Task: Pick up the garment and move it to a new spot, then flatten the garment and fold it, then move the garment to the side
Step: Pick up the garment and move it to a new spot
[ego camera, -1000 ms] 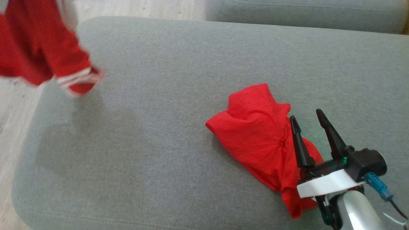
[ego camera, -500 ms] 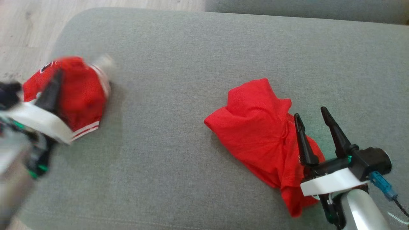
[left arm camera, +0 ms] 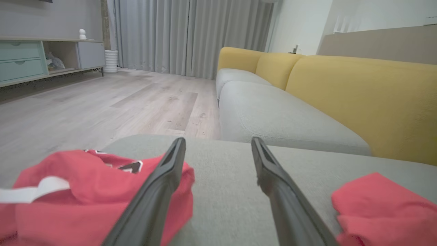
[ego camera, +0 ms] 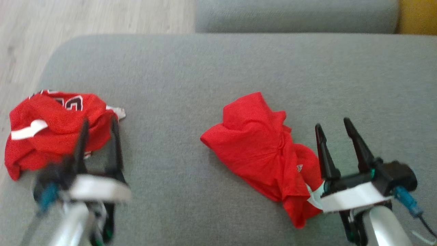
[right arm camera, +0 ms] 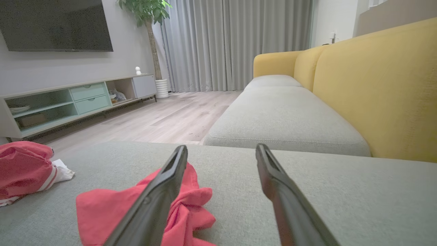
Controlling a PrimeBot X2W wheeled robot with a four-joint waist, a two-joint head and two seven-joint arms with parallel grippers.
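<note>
Crumpled red garment (ego camera: 58, 136) (white trim, lettering)

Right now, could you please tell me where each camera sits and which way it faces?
Head view: on the head, looking down at the grey cushion; open left gripper and right gripper show.
Left wrist view: low over the cushion, facing the grey curtains; its own fingers show.
Right wrist view: equally low, facing the same way, TV cabinet at left; its own fingers show.
Shared: all three show the trimmed jersey and the plain red garment.
</note>
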